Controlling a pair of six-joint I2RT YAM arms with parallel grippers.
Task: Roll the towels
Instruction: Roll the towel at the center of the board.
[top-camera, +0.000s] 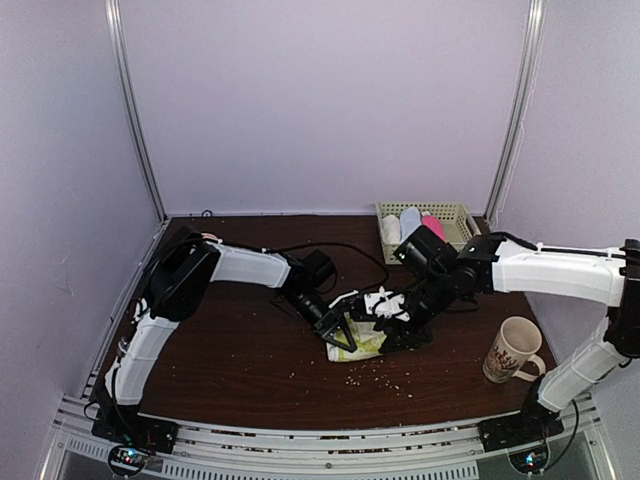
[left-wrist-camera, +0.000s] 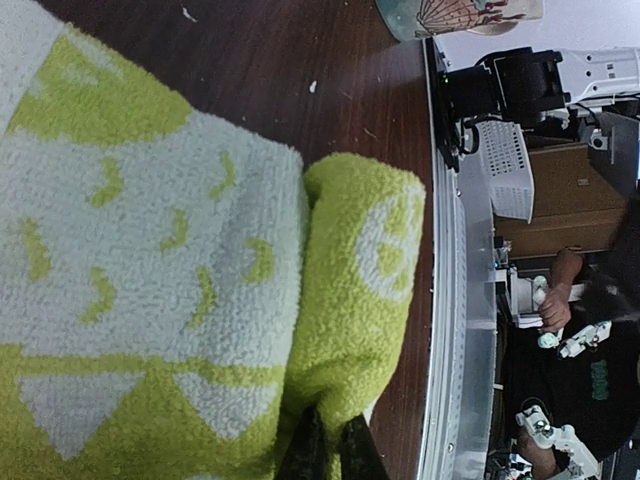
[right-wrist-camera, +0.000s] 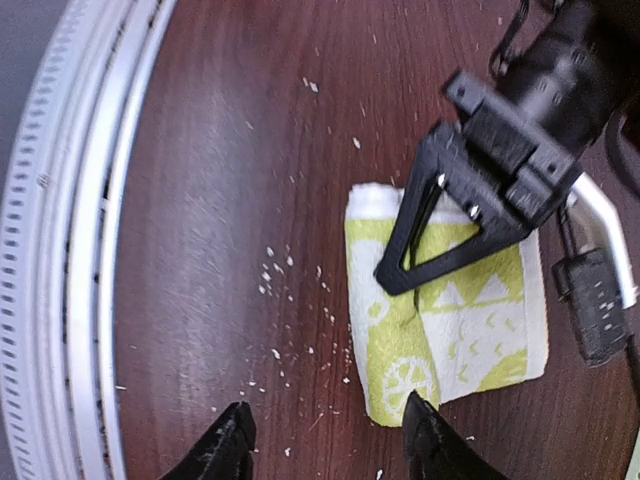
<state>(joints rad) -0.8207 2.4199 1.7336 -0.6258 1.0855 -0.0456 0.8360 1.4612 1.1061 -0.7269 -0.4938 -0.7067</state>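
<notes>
One yellow-green towel (left-wrist-camera: 150, 250) pinched by left gripper (left-wrist-camera: 325, 455), right gripper (right-wrist-camera: 325, 450) parted, one mug (top-camera: 510, 350)

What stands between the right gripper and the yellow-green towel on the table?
The left gripper does: its fingers are shut on the middle fold of the yellow-green towel and cover that part. The rolled edge toward the open right gripper is uncovered; only crumbs lie on the table there.
</notes>
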